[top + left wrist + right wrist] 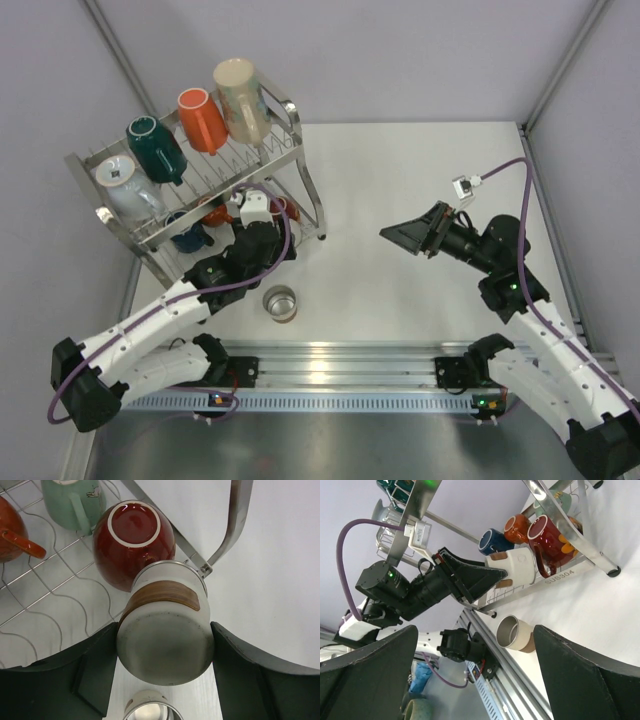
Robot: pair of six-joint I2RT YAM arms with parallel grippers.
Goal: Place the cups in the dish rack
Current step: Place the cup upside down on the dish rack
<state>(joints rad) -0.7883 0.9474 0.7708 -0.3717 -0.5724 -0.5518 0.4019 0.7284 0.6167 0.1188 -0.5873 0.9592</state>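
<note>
**Operator:** How do the left jaws stand?

**Technician:** We find the left gripper [164, 630] closed part-way on the banded cup [167, 605], a white cup with a brown band. One dark finger [95, 665] presses each side of it. The cup lies on its side, base toward the wrist camera.

**Operator:** Where is that cup relative to the dish rack?

**Technician:** It is at the near edge of the lower tier of the dish rack [262, 155], at the right-hand end, mouth pointing inward. The red mug [132, 540] sits just beside it; we cannot tell whether they touch. Farther in on that tier we see the mint mug [72, 502], the rust mug [517, 527] and the navy mug [492, 541].

**Operator:** And the right jaws?

**Technician:** The right gripper [398, 233] is spread wide with nothing between its fingers. It hangs over the table [400, 170], well to the right of the rack.

**Operator:** The remaining cups?

**Technician:** On the upper tier, left to right, are the pale mug [125, 185], the teal mug [155, 150], the orange cup [203, 120] and the beige cup [240, 100]. The steel-lined cup [280, 302] stands mouth up on the table, just off the rack's near side.
</note>
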